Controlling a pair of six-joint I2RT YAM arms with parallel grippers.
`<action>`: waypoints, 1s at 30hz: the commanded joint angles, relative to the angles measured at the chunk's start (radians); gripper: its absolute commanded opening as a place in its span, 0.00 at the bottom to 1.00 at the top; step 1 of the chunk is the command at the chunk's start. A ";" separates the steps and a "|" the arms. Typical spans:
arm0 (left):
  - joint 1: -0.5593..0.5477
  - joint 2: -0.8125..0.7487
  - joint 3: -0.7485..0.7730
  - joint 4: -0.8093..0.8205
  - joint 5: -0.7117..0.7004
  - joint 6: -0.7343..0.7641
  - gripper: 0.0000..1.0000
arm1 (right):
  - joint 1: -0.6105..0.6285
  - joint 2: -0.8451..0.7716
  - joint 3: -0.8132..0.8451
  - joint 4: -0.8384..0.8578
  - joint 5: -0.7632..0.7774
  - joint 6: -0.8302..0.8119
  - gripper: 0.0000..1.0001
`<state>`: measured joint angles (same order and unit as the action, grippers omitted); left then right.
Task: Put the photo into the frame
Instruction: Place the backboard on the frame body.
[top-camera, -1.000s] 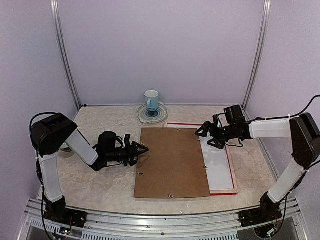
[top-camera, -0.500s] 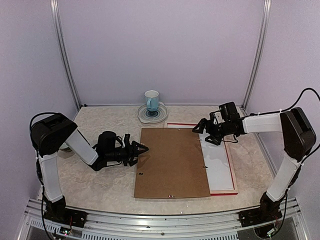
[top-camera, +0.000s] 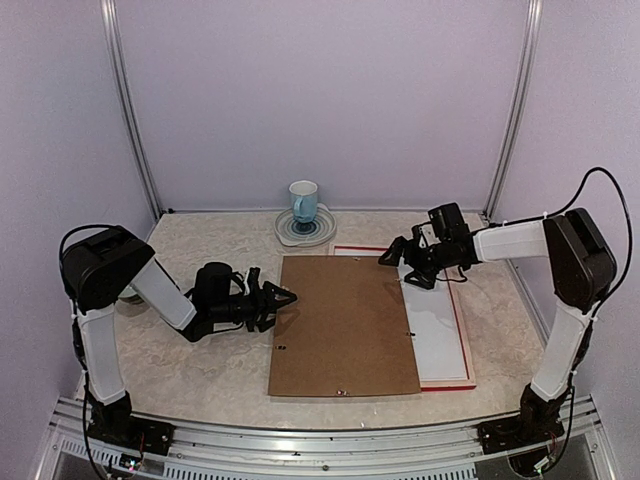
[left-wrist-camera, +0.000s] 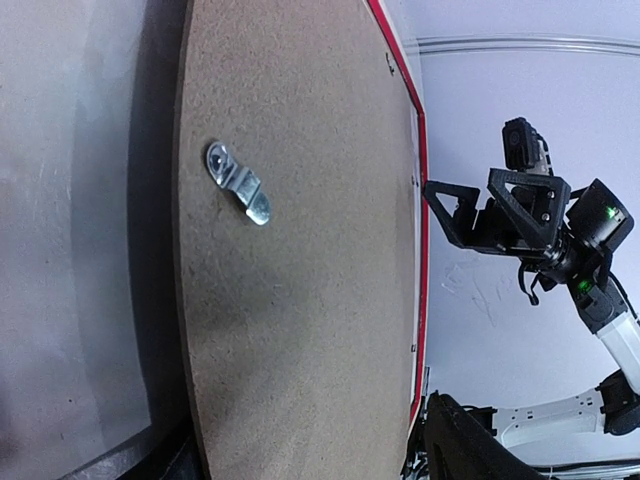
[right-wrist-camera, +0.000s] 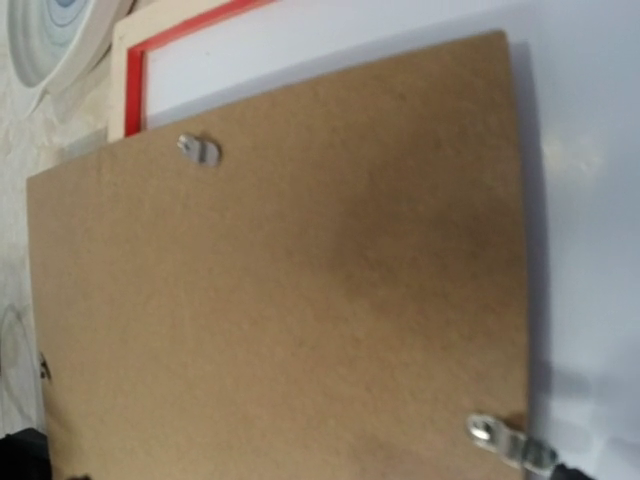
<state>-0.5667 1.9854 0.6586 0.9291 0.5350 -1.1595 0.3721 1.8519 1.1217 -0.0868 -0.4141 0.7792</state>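
The red frame (top-camera: 463, 335) lies flat at centre right, with a white sheet (top-camera: 436, 335) inside it. No printed side shows, so I cannot tell if that sheet is the photo. A brown backing board (top-camera: 345, 325) covers the frame's left part. My left gripper (top-camera: 283, 307) is open at the board's left edge, low over the table. In the left wrist view the board (left-wrist-camera: 300, 280) fills the space between the dark fingertips (left-wrist-camera: 462, 440). My right gripper (top-camera: 398, 268) hangs open over the board's far right corner. The right wrist view looks down on the board (right-wrist-camera: 290, 300) and the frame's red corner (right-wrist-camera: 135, 70).
A blue and white mug (top-camera: 303, 200) stands on a plate (top-camera: 322, 233) at the back, just beyond the frame. Small metal clips (left-wrist-camera: 238, 183) (right-wrist-camera: 200, 150) are fixed to the board. The walls and metal posts (top-camera: 512, 110) close in the table.
My right gripper has moved left and away from me, from over the white sheet to the board's far right corner. The left arm has barely shifted.
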 joint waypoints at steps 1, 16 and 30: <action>0.007 -0.002 -0.005 0.027 0.014 0.005 0.67 | 0.016 0.036 0.059 -0.020 0.008 -0.001 0.99; 0.014 0.002 -0.007 0.035 0.023 0.002 0.67 | 0.043 0.100 0.120 -0.043 0.025 -0.014 0.99; 0.014 0.026 -0.012 0.067 0.031 -0.013 0.67 | 0.051 0.139 0.200 -0.117 0.063 -0.056 0.99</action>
<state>-0.5613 1.9934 0.6575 0.9550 0.5480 -1.1679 0.4141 1.9591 1.2793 -0.1696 -0.3714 0.7471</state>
